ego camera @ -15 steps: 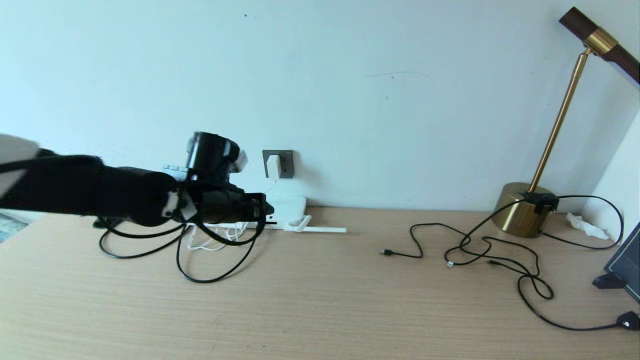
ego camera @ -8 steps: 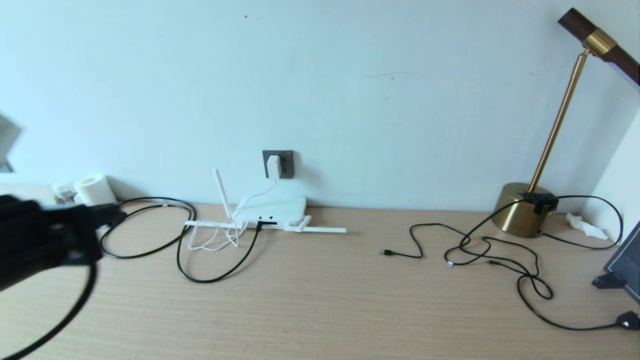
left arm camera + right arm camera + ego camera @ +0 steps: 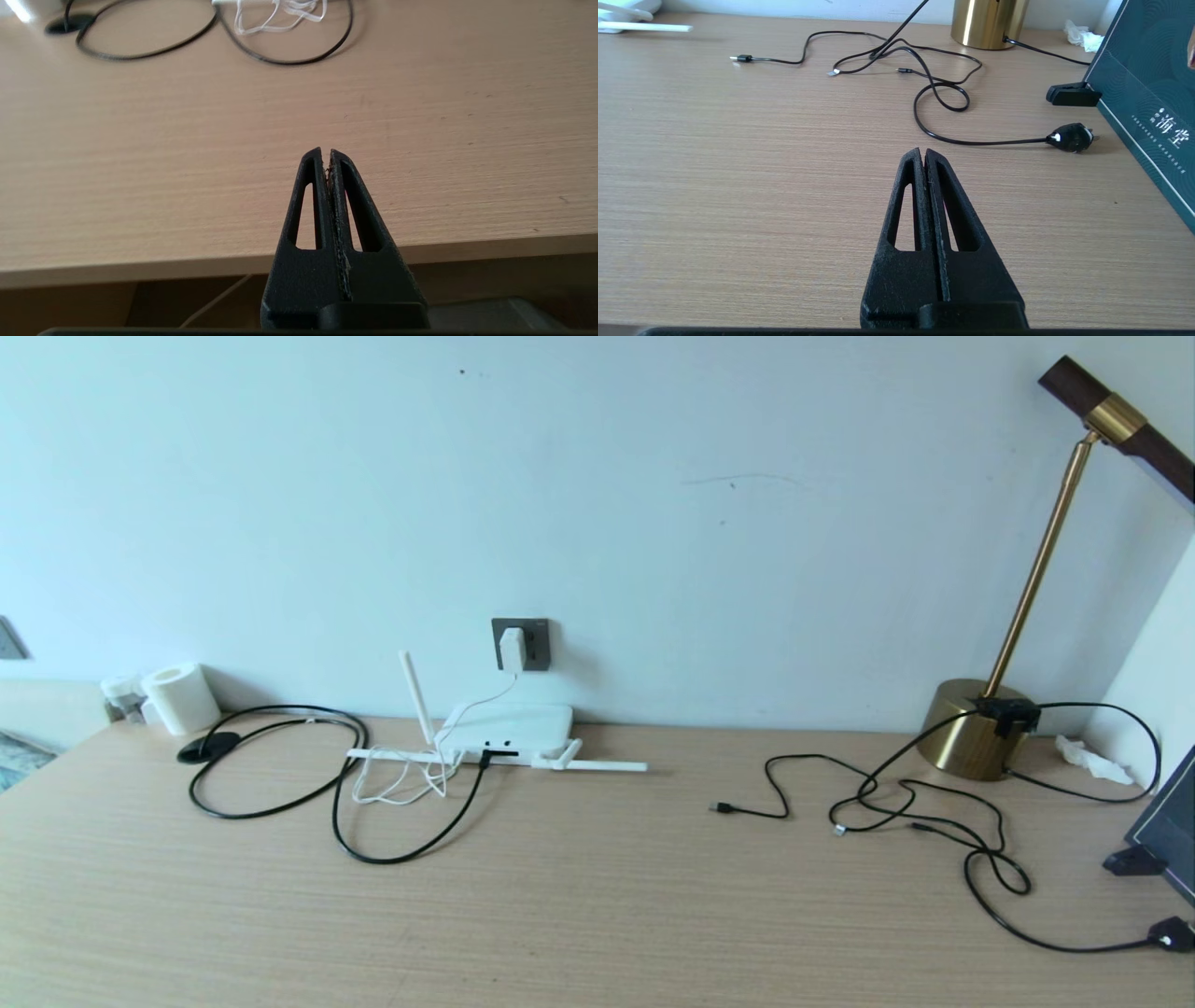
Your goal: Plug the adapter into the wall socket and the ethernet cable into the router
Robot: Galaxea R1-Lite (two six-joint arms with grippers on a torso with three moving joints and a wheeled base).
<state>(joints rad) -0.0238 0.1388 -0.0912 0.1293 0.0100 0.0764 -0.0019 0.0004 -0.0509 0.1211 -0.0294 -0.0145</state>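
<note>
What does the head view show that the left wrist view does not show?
Only the head view: the small white cube adapter seated in the dark-grey wall socket, the flat white router, the brass lamp.
Only the left wrist view: the shut left gripper near the table's front edge.
Both: the thick black ethernet cable, the light wooden table.

— Head camera looked forward and down over the desk [image 3: 597, 915] to the wall, taking in router [image 3: 509, 728] and brass lamp [image 3: 971, 737] from well back

— Both wrist cameras sat low behind their fingers at the near edge, facing the wall. Left one shared the ethernet cable [image 3: 289, 58] loops; right one the lamp base [image 3: 987, 23]
</note>
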